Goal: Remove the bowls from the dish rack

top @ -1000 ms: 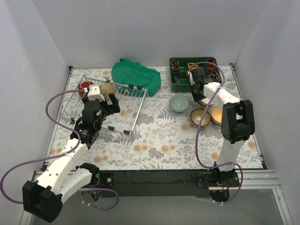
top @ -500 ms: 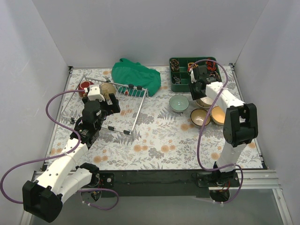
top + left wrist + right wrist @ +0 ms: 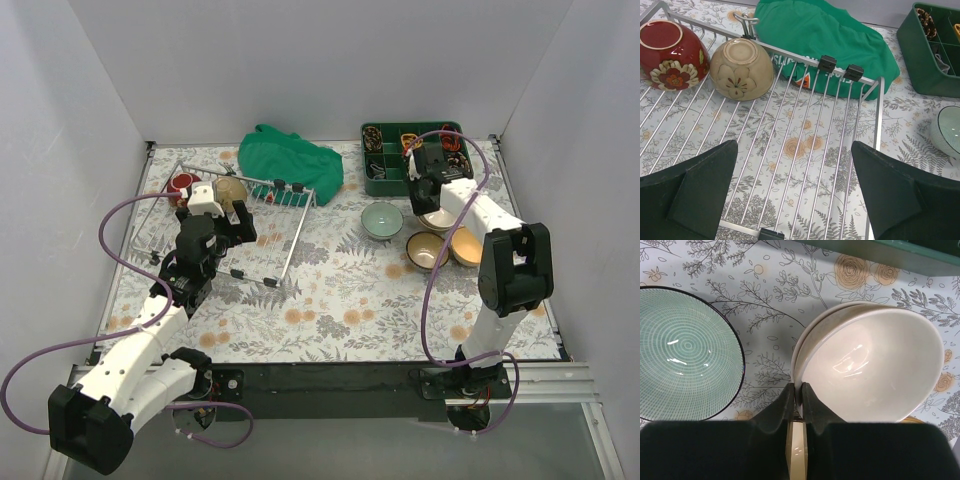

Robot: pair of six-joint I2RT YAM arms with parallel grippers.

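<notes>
The silver wire dish rack [image 3: 262, 240] lies at the left and holds a red floral bowl [image 3: 181, 184] and a beige bowl [image 3: 231, 189] at its far end. My left gripper [image 3: 226, 222] hovers open and empty over the rack wires [image 3: 790, 150], with the red bowl [image 3: 672, 52] and the beige bowl [image 3: 741, 69] ahead of it. My right gripper [image 3: 800, 392] is shut on the rim of a cream bowl [image 3: 872, 365] that seems nested in another bowl. A pale green bowl [image 3: 685, 352] sits just to its left. Two tan bowls [image 3: 427, 250] [image 3: 463, 245] sit nearer on the table.
A green compartment tray [image 3: 380, 183] of small items stands at the back right, close behind my right gripper. A crumpled green cloth [image 3: 290, 160] lies behind the rack's right end. White walls enclose the floral table on three sides.
My right arm has shifted slightly right and back, now gripping the cream bowl's rim. My left arm has barely moved.
</notes>
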